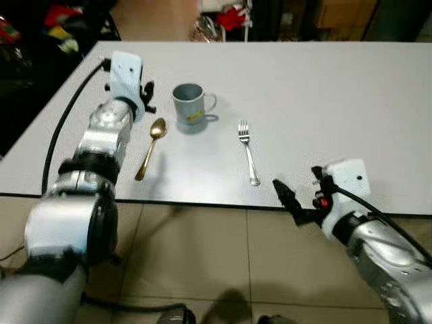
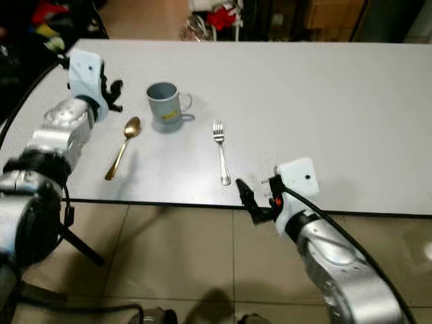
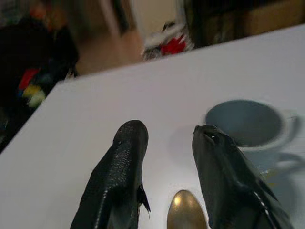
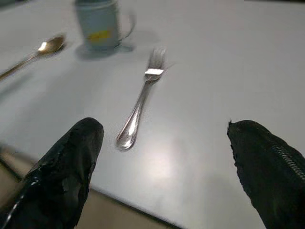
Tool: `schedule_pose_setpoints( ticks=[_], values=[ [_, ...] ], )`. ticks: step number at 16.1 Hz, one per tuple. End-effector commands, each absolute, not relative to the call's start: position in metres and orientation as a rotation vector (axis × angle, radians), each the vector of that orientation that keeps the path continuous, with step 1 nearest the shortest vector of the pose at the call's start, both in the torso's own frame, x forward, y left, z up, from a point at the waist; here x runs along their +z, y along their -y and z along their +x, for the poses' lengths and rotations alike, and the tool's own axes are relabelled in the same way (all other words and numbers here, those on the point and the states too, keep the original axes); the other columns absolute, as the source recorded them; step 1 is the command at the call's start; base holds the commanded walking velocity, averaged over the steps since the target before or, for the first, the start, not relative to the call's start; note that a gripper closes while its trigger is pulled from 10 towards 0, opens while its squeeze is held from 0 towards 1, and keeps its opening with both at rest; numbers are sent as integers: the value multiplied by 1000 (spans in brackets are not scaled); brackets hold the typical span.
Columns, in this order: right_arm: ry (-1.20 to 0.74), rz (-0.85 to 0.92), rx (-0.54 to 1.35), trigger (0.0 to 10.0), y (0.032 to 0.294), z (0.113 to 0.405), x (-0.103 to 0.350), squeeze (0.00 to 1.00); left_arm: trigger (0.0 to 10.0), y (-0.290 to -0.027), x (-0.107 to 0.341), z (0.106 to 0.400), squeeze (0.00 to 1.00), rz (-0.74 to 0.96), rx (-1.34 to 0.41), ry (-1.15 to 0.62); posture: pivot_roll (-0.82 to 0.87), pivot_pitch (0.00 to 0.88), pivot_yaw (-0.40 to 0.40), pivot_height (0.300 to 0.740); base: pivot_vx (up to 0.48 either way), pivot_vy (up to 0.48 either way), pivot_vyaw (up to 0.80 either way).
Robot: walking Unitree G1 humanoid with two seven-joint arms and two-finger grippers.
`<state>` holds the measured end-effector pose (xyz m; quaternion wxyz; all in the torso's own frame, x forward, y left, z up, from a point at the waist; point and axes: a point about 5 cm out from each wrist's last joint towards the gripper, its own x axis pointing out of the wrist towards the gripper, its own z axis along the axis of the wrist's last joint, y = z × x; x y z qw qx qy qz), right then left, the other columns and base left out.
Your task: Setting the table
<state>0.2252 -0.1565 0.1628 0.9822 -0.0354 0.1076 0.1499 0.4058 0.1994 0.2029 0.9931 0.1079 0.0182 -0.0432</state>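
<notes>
The right gripper [image 4: 162, 162] hung spread at the table [image 1: 324, 101] edge, facing the fork [image 1: 248, 152] beside the grey mug [image 1: 189, 102]; grasping it probably came next. The left gripper [image 3: 167, 167], parted, hovered over the gold spoon [image 1: 150, 148].

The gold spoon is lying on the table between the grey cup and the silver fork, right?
Not quite. The left eye view shows the gold metal spoon lying on the white table to the left of the grey cup; the silver metal fork lies on the cup's other side.
</notes>
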Motion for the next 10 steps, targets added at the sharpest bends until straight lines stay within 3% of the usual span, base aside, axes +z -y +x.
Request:
schedule_pose_setpoints(
  ticks=[1,2,6,8,10],
  values=[
    [-210,-83,279,10000,155,228,161,0,10000,-197,193,400,0,217,-123,-58,-53,0,94,740,0,0,0],
    [-204,-98,264,10000,153,230,158,1000,10000,-198,184,390,0,216,-121,-49,-51,0,100,740,0,0,0],
    [-173,-107,238,10000,153,238,149,1000,10000,-201,147,318,0,187,-75,-49,3,0,53,740,0,0,0],
    [-153,-90,235,10000,157,245,146,1000,10000,-206,141,269,0,233,-13,-63,67,0,18,740,0,0,800],
    [-151,-95,250,10000,155,247,142,1000,10000,-202,143,250,0,218,-4,-71,91,0,3,740,0,0,800]
  ],
)
